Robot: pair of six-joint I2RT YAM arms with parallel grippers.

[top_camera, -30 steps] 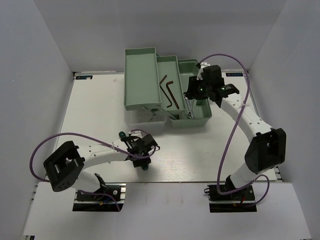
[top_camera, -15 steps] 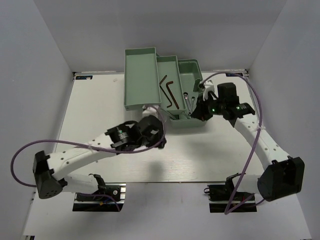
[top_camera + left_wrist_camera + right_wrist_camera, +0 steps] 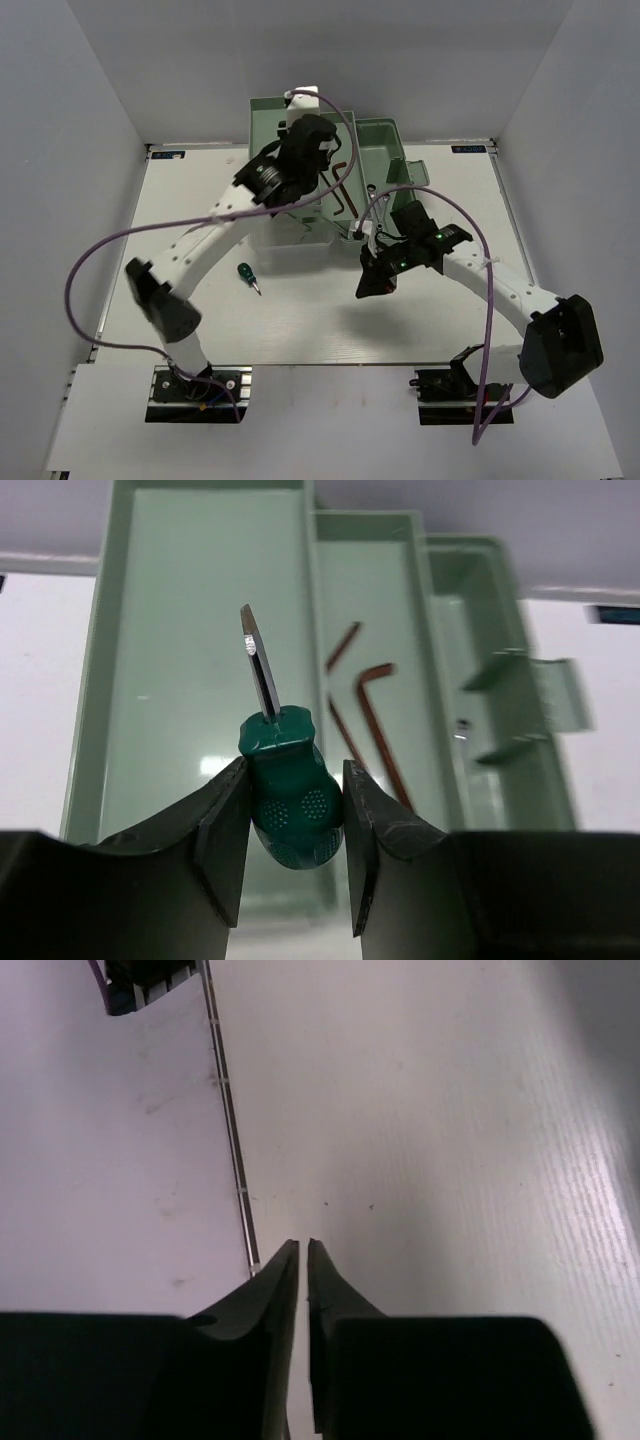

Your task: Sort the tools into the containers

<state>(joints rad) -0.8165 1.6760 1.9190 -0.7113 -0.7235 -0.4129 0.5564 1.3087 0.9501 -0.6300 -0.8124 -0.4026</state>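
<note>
My left gripper (image 3: 293, 780) is clamped on a stubby green-handled screwdriver (image 3: 290, 815), held over the wide left compartment of the pale green plastic toolbox (image 3: 88, 730) at the tabletop's far edge. Next I'd lower it and let go there. My right gripper (image 3: 303, 1252), jaws nearly together and empty, hangs over the tabletop (image 3: 450, 1160). A second green screwdriver (image 3: 247, 275) lies left of centre.

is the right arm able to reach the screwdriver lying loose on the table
Probably yes. The loose screwdriver lies on bare table left of the right gripper with nothing between them, and the left gripper holds the other screwdriver over the toolbox. The right jaws are all but shut, so they must open first.
</note>
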